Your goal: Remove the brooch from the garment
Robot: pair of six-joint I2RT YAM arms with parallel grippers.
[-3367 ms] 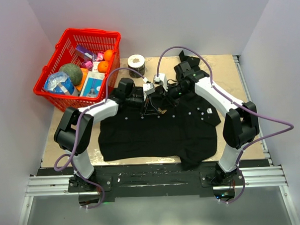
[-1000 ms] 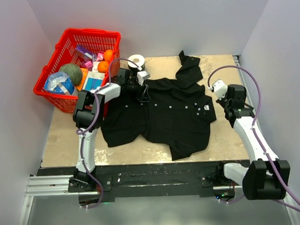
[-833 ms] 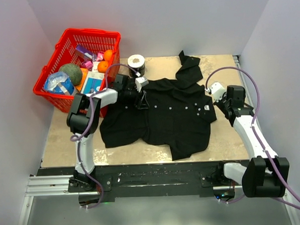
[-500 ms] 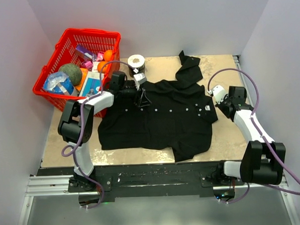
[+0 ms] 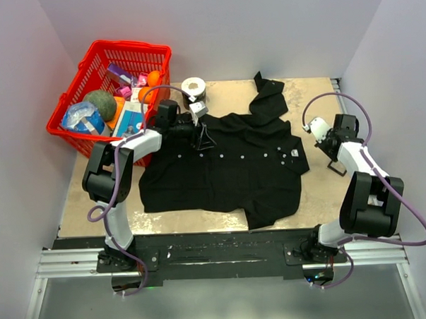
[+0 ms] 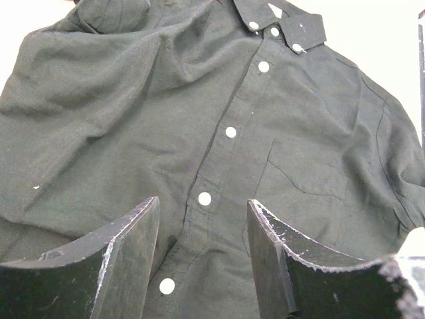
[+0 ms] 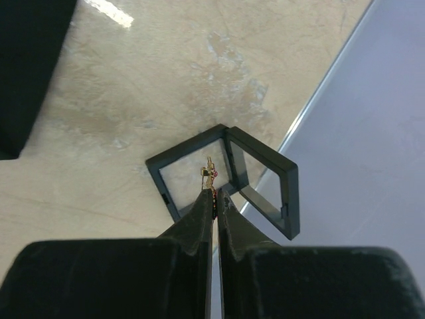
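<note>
On the table [image 5: 328,197] the shirt [image 5: 234,165] lies spread, left gripper [image 6: 202,205] over its button row, jaws apart — right gripper [image 7: 214,194], off the cloth above a black frame [image 7: 184,144], pinches the brooch [image 7: 210,174].

A robot lab booth: plain white walls [image 5: 228,31] box in a tan table [image 5: 224,92] on aluminium rails [image 5: 65,263].

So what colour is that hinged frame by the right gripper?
Black; the frame shows best in right wrist view.
</note>
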